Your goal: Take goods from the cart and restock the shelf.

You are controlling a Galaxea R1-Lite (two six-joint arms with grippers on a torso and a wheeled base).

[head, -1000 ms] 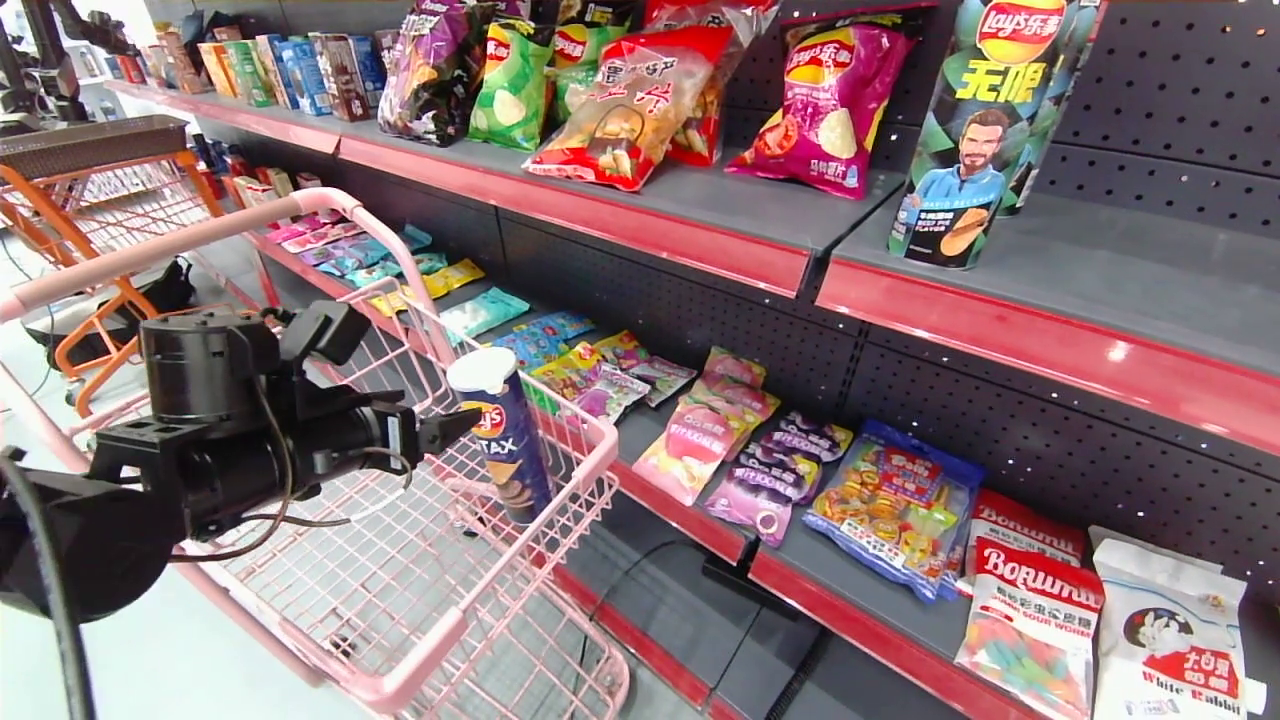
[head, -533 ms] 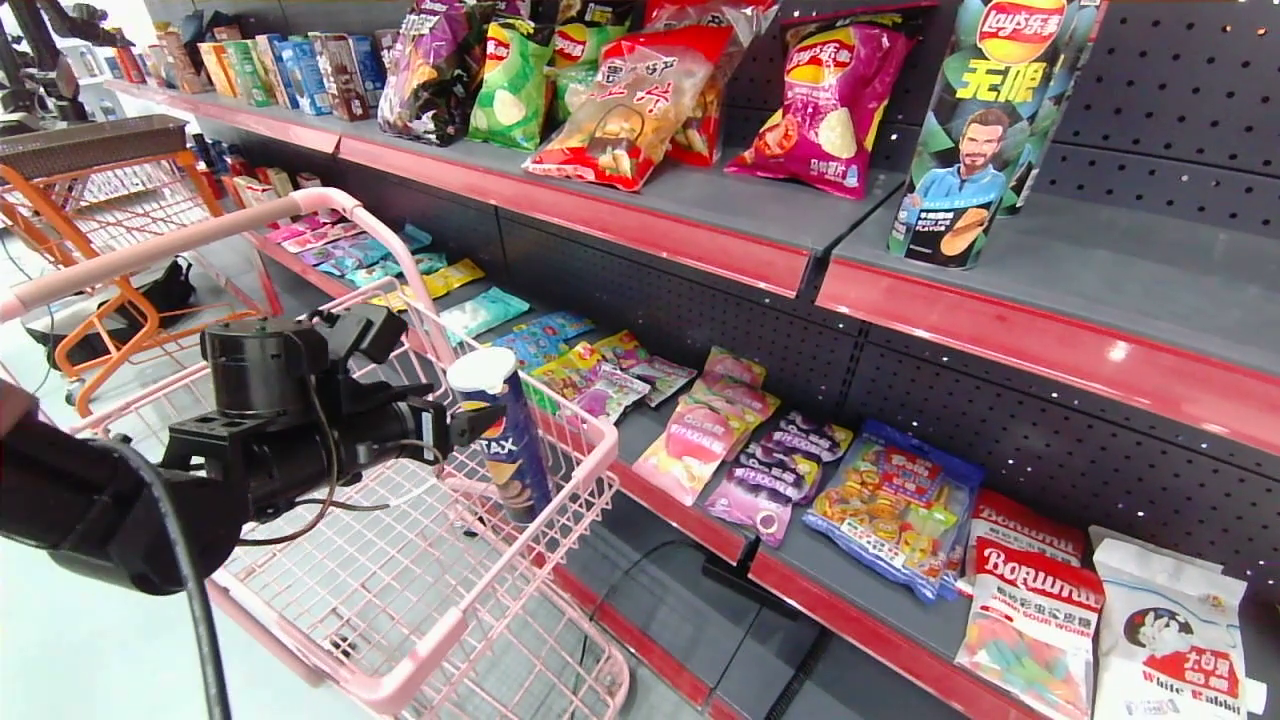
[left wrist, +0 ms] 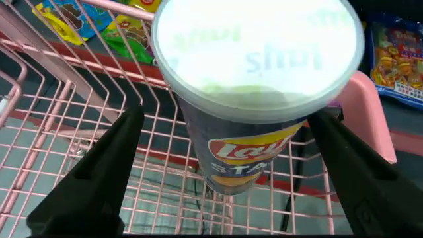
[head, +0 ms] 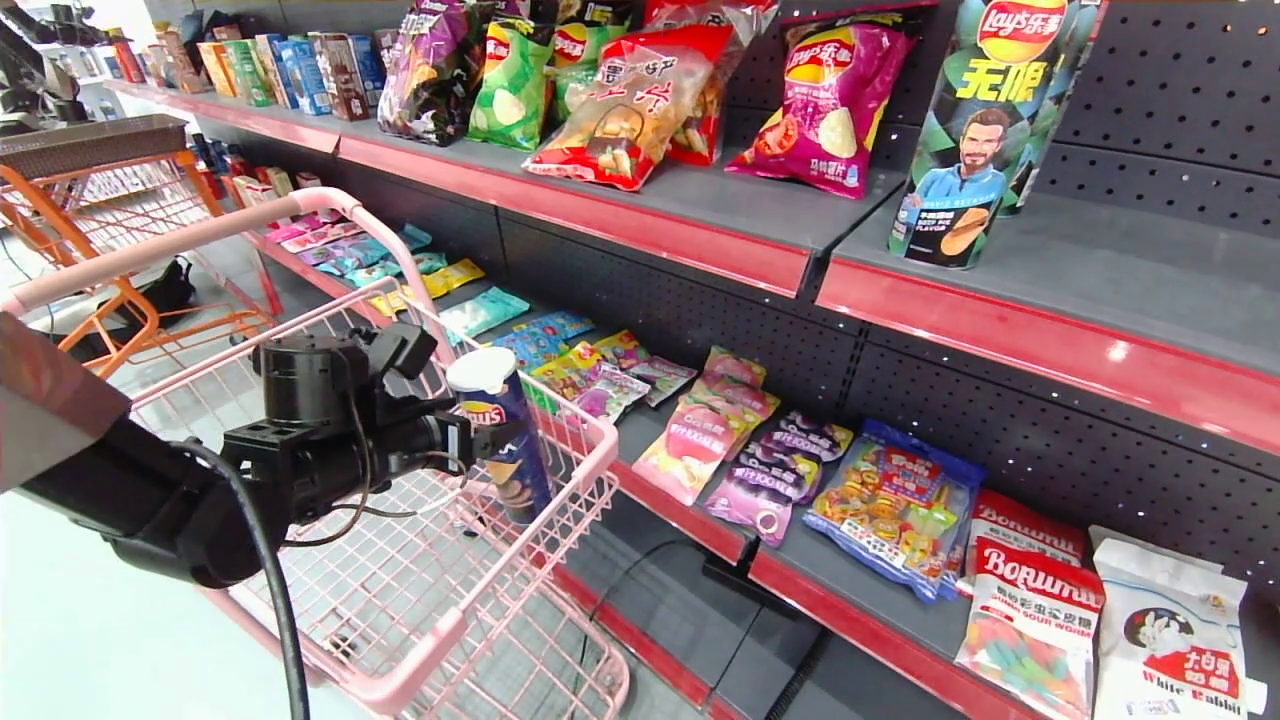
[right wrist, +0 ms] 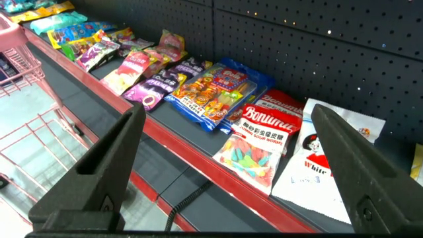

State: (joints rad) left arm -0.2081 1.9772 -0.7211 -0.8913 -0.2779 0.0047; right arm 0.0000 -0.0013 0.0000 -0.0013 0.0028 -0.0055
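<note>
Straddling the chip can point(head: 520, 485), upright in the cart's point(head: 596, 432) corner, the left fingers point(left wrist: 99, 172) stand apart, one on each side below its lid, not clamped yet.

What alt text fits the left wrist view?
A blue chip can with a white lid stands upright in the pink wire cart, flanked but not visibly touched by the open left gripper. Snack bags lie beyond the cart.
</note>
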